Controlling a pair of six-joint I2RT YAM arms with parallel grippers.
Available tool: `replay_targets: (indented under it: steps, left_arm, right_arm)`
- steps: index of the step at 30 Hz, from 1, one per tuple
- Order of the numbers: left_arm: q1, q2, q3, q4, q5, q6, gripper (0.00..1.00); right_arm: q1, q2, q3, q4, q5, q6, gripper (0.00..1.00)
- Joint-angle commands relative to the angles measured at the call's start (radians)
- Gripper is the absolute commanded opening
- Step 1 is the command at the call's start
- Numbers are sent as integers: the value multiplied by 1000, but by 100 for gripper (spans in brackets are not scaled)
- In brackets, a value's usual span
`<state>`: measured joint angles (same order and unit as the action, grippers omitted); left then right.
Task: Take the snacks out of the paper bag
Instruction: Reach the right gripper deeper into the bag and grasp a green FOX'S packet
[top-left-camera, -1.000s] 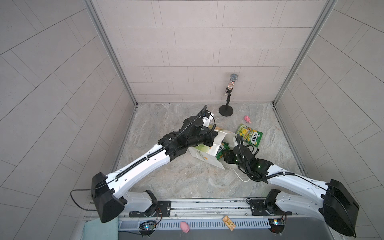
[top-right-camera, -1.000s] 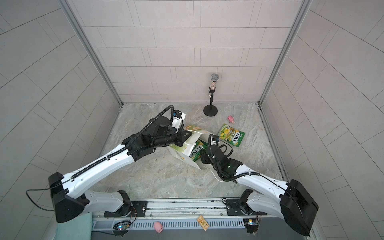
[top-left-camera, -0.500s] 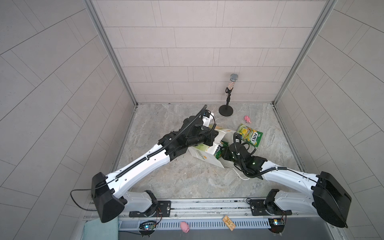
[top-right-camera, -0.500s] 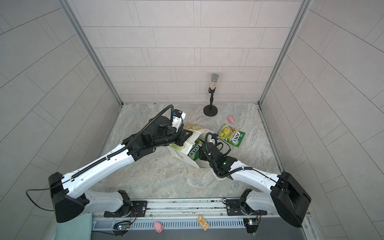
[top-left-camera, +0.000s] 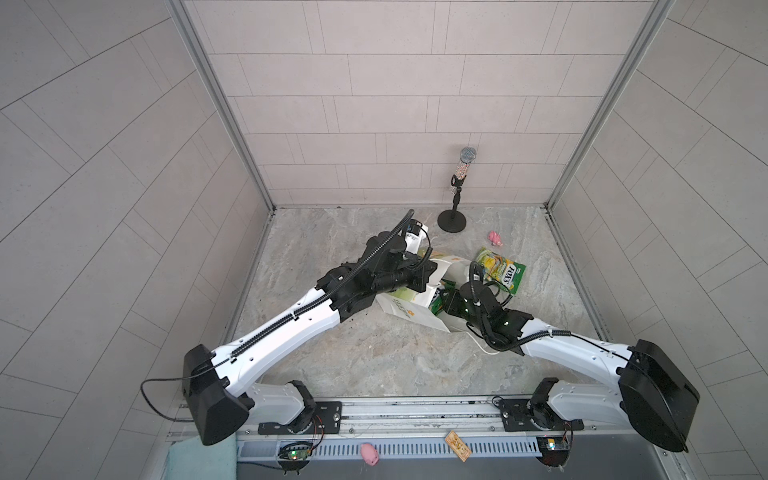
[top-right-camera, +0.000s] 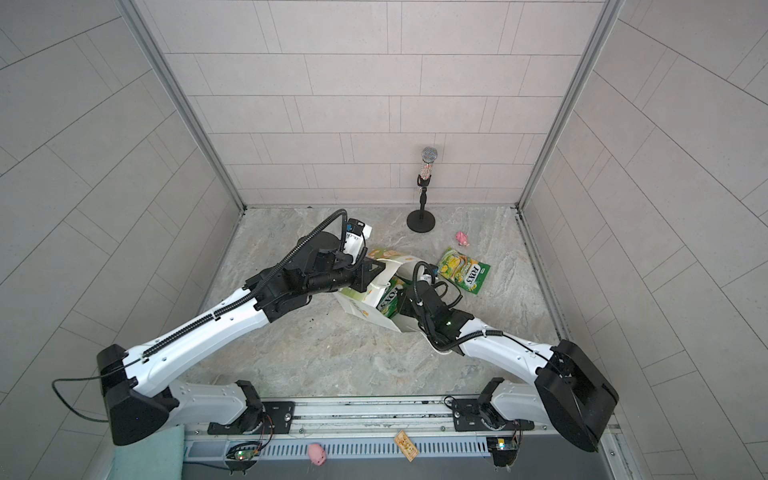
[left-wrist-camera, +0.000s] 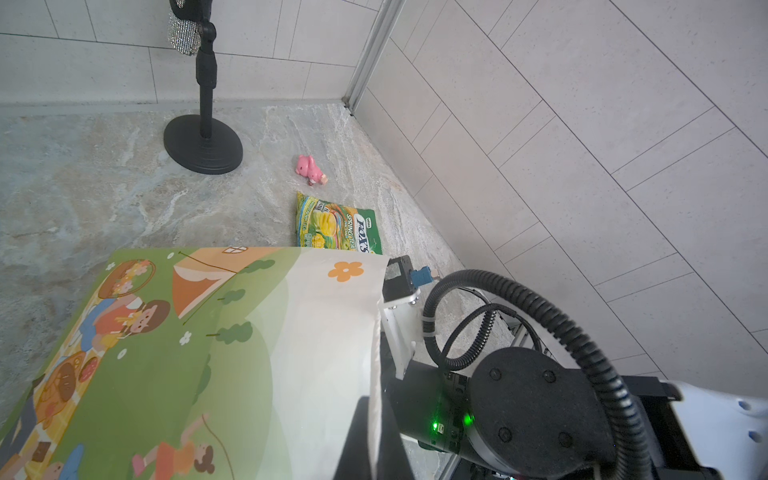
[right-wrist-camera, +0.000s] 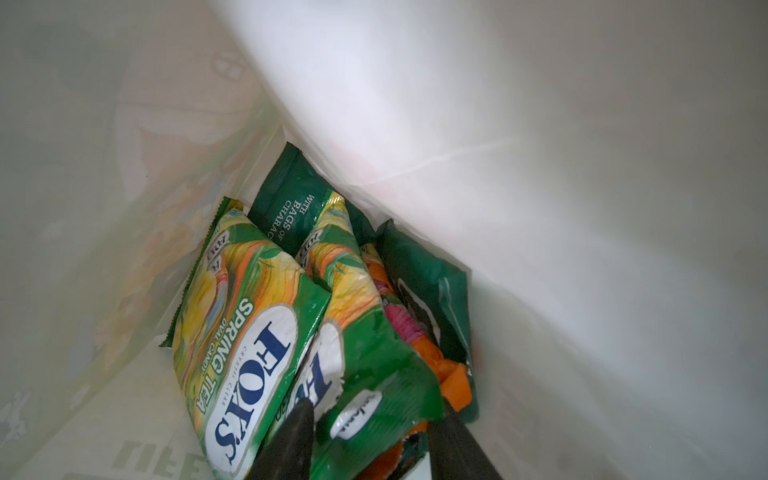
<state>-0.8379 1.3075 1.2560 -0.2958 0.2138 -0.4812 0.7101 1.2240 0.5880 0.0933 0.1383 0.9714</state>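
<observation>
While the left pincer (top-left-camera: 429, 273) clenches the paper bag (top-left-camera: 405, 308), lying centrally on the bench (top-left-camera: 374, 365), the right pincer (right-wrist-camera: 372, 411) straddles a yellow-green FOX'S packet (right-wrist-camera: 351, 297) inside; grip uncertain. Packet's long axis runs mouth-to-base, logo end nearest that pincer.
</observation>
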Motion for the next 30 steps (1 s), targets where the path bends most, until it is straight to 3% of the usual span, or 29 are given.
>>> replay_targets:
  steps: [1,4,7,16,30]
  left_arm:
    - [2,-1,3,27,3,-2,0]
    - [3,-1,2,27,2,-3,0]
    - [4,-3,2,27,1,-1,0]
    - [5,-6,1,27,1,1,0]
    - [4,-7,2,26,6,4,0]
  right_arm:
    - [-9,-22,9,-8,18,13,40]
    - [-11,-32,7,-12,26,6,34]
    - [-15,-31,16,-26,29,1,33]
    - [-30,6,25,-41,18,13,41]
    - [-47,70,25,147,-126,-3,42]
